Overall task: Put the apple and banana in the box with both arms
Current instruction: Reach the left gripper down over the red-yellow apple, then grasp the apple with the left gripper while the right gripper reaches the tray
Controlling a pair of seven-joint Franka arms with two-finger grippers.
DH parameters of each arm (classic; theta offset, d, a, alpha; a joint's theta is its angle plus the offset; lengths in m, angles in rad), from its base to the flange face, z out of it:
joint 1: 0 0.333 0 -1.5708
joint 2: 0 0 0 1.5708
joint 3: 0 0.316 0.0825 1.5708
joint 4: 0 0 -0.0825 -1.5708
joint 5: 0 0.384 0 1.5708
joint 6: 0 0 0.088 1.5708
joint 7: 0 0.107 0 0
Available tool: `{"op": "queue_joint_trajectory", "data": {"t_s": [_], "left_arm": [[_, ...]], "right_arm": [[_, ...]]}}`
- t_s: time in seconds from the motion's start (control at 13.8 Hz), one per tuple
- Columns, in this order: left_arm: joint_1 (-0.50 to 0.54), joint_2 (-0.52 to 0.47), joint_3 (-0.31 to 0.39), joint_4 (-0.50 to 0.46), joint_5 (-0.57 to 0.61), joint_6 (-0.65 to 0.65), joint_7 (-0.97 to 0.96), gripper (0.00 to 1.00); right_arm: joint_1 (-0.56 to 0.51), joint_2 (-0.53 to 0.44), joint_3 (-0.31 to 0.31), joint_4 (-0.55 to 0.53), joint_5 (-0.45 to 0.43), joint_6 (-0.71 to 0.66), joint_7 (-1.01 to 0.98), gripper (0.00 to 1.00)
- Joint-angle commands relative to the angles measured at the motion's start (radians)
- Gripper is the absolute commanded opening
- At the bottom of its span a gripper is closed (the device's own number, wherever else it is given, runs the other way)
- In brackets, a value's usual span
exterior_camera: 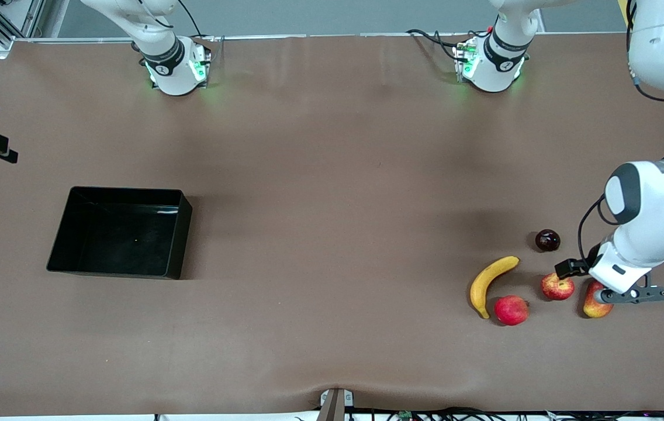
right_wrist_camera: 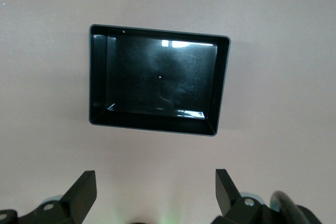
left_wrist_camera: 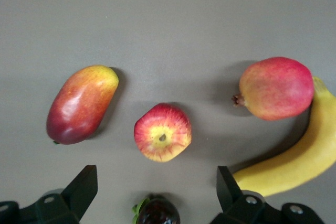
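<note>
Box point(exterior_camera: 121, 231) sits mid-left of the front frame on the table point(exterior_camera: 332, 175), nothing in it. Right gripper point(right_wrist_camera: 155, 195) hangs above the box, fingers point(right_wrist_camera: 84, 190) wide apart, holding nothing. Lower right of the frame: banana point(exterior_camera: 490, 283), pinkish-red fruit point(exterior_camera: 511, 310), apple point(exterior_camera: 557, 286), dark fruit point(exterior_camera: 547, 240), mango point(exterior_camera: 596, 303). Left gripper point(left_wrist_camera: 157, 192) over the apple, fingers point(left_wrist_camera: 84, 184) spread wide, nothing held.
</note>
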Motion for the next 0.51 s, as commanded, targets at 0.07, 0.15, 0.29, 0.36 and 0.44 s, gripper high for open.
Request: {"op": "queue_joint_trajectory", "data": {"t_s": [0.07,0.15,0.29,0.36,0.44], "left_arm": [[0.008,0.048,-0.006,0.014,0.002,0.044,-0.073,1.0],[0.008,0.062,-0.006,0.014,0.005,0.055,-0.072,1.0],[0.018,0.092,-0.006,0.017,0.002,0.093,-0.075,1.0],[0.019,0.112,-0.006,0.031,0.001,0.109,-0.078,1.0],[0.022,0.131,-0.006,0.044,0.001,0.118,-0.075,1.0]], "right_arm": [[-0.029,0.007,0.011,0.028,0.01,-0.011,-0.013,1.0],[-0.023,0.007,0.011,0.028,0.01,-0.011,-0.014,1.0],[-0.015,0.006,0.017,0.03,0.025,-0.012,-0.011,1.0],[-0.008,0.006,0.019,0.03,0.024,-0.009,-0.013,1.0],[-0.004,0.018,0.018,0.03,0.021,0.0,-0.014,1.0]]}}
